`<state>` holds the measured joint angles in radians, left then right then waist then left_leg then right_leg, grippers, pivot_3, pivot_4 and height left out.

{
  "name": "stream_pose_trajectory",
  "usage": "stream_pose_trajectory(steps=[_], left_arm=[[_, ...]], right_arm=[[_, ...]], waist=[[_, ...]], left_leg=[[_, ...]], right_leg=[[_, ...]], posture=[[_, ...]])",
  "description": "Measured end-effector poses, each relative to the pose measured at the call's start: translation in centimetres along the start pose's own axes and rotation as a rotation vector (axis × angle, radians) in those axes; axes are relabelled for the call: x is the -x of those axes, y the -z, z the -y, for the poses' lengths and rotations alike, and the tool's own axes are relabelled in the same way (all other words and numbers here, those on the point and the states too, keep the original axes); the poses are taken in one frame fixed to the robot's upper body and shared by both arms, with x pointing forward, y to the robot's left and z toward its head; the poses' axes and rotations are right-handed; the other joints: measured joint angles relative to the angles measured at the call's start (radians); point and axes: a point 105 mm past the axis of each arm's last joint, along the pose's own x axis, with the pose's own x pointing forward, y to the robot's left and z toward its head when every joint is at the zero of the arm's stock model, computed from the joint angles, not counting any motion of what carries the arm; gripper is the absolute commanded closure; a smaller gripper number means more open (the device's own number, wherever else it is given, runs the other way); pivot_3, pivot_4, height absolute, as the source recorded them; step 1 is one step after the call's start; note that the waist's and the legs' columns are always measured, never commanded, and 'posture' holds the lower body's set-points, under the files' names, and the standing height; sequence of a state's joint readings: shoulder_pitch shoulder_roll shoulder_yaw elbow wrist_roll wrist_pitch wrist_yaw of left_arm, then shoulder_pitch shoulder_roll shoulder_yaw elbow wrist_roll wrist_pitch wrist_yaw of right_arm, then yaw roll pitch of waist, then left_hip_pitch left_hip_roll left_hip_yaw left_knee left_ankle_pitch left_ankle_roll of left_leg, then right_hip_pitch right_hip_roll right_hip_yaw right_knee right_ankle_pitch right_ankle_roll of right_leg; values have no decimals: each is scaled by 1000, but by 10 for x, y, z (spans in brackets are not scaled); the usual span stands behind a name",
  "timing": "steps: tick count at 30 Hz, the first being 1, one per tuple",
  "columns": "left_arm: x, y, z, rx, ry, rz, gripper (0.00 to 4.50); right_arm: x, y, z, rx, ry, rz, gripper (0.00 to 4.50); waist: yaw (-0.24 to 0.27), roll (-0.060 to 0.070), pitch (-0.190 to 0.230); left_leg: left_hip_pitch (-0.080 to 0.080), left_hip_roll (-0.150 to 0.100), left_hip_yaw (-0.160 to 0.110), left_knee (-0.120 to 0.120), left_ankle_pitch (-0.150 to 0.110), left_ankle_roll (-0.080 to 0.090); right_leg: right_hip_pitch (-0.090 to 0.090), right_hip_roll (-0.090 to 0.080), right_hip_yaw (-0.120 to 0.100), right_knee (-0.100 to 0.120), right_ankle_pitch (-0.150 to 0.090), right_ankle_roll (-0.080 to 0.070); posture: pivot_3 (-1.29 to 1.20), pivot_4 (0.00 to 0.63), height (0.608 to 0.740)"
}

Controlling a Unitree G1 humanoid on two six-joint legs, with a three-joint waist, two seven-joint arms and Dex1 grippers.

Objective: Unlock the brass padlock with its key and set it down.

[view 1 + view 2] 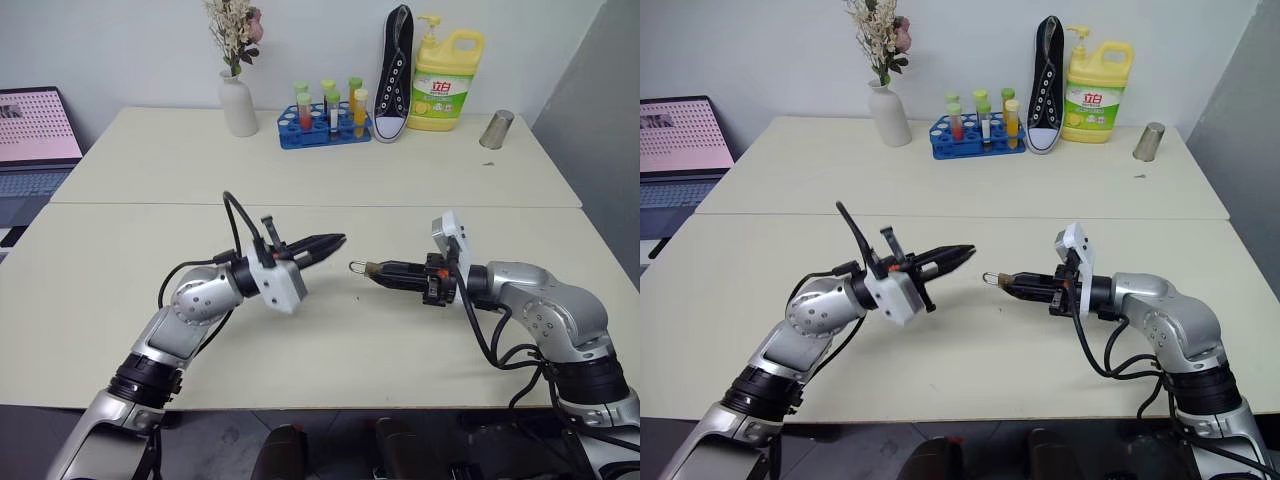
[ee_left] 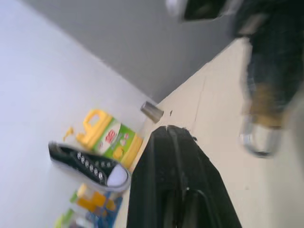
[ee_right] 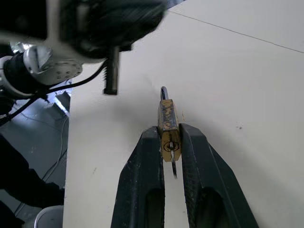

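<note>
Cream worktop (image 1: 300, 350) stretches beneath both arms near its front edge. Right gripper (image 3: 169, 142) has its fingers clamped on the brass padlock (image 3: 167, 128), key (image 3: 173, 167) seemingly already inserted; left gripper (image 1: 335, 241), fingers together, must next go to the shackle facing it.

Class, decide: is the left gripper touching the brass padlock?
Apart. The left eye view shows bare table between the left gripper and the brass padlock.

arms: silver metal shells, black joint bands
cables: black, looped at wrists
fingers (image 3: 142, 180): black, tapered
wrist blocks: white
</note>
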<state>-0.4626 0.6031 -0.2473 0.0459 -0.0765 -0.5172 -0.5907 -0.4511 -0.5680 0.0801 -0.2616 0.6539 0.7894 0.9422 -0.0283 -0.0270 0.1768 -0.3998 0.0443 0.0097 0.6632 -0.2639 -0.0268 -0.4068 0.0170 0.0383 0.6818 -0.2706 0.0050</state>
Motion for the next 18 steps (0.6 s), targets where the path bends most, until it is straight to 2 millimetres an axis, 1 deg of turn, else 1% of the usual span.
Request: stream_pose_trajectory(steps=[2, 5, 9, 12, 14, 18], left_arm=[[-3, 5, -6, 114, -7, -31, 4500], [-5, 9, -1, 263, 25, -52, 4500], [-3, 10, 15, 454, 121, -77, 4500], [2, 9, 32, 587, 196, -96, 4500], [5, 6, 38, 624, 242, -105, 4500], [6, 3, 46, 651, 293, -116, 4500]], right_arm=[[0, -2, -4, 31, -20, -2, 4360], [0, -1, -7, 39, -30, -6, 4360], [-1, -3, -11, 52, -40, -2, 4360], [-1, -3, -11, 50, -42, -1, 4360], [-1, -4, -11, 48, -45, 2, 4360], [-2, -4, -12, 43, -51, 6, 4360]], waist=[[0, 0, 0], [0, 0, 0], [-1, 0, 0], [-1, 0, 0], [-1, 0, 0], [0, 0, 0]], left_leg=[[0, 0, 0, 0, 0, 0], [0, 0, 0, 0, 0, 0], [0, 0, 0, 0, 0, 0], [0, 0, 0, 0, 0, 0], [0, 0, -1, 0, 0, 0], [0, 0, -1, 0, 0, 0]], right_leg=[[0, 1, 0, 0, 0, 0], [0, 2, 0, 0, 0, 0], [0, 3, 0, 0, 0, 0], [0, 3, 1, 0, 0, 0], [0, 4, 1, 0, 0, 0], [0, 4, 1, 0, 0, 0]], posture=[[0, 150, 740], [0, 150, 740], [0, 150, 740], [0, 150, 740], [0, 150, 740], [0, 150, 740]])
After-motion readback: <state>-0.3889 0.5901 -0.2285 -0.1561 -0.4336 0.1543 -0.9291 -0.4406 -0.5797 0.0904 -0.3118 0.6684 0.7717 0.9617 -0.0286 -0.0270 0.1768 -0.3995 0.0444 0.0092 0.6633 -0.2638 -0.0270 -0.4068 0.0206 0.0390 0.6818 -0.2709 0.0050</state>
